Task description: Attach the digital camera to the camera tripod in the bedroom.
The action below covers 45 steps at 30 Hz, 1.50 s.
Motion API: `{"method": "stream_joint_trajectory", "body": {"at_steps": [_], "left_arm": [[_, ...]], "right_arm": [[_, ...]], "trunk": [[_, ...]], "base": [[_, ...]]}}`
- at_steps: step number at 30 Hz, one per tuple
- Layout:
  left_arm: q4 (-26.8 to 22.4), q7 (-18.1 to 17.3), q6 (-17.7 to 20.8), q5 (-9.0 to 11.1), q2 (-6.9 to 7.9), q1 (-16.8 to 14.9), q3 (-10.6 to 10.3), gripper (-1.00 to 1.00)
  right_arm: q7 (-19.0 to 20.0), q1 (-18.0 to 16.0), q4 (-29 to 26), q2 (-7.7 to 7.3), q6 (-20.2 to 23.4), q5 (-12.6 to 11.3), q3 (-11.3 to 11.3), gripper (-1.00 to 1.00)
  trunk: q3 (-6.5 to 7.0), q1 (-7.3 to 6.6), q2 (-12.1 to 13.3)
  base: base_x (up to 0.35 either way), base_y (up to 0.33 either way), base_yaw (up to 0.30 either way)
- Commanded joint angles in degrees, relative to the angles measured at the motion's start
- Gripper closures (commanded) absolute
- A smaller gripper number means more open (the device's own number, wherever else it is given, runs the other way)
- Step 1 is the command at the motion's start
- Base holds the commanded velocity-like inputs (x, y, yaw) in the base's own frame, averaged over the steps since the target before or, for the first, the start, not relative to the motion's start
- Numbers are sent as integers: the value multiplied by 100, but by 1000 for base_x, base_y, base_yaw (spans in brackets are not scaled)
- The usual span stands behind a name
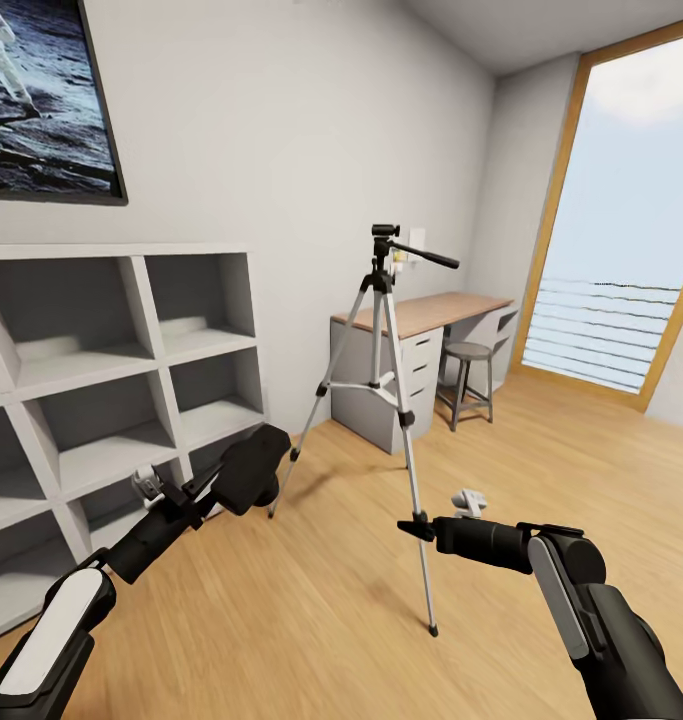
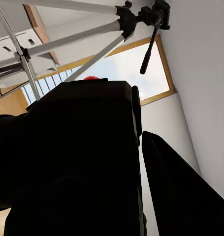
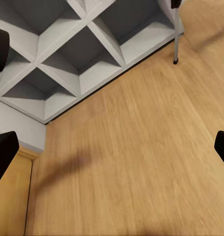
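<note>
Camera [image 1: 253,468] pinched in left hand [image 1: 243,478], held low near tripod [image 1: 386,385] for mounting; right hand [image 1: 413,529] spread, idle

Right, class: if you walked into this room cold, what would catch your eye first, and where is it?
The camera tripod stands tall in the middle of the wood floor, its silver legs spread and its black head bare. At lower left, the left gripper holds the black digital camera short of the tripod; the left wrist view shows its red dot. Behind stand white cube shelving on the left and a tall window on the right.
</note>
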Motion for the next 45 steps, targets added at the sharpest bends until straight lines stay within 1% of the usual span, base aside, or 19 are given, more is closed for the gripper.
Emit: {"method": "stream_joint_trajectory", "body": {"at_steps": [1,10,20,45], "left_arm": [[2,-12,42,34,-1,-4,6,100],[2,-22,53,34,-1,-4,11,100],[10,-110,57,42,-1,-4,13,100],[19,-126,60,59,-1,-4,14,100]], "right_arm": [[35,-4,-2,2,28,22,-7,-100],[25,-4,-2,14,22,22,-7,-100],[26,-4,-2,13,22,22,-6,-100],[15,-4,-2,15,22,22,-7,-100]], "trunk": [[12,-23,39],[174,-221,400],[354,-441,801],[802,-990,1804]], "base": [[0,0,0],[0,0,0],[0,0,0],[0,0,0]]}}
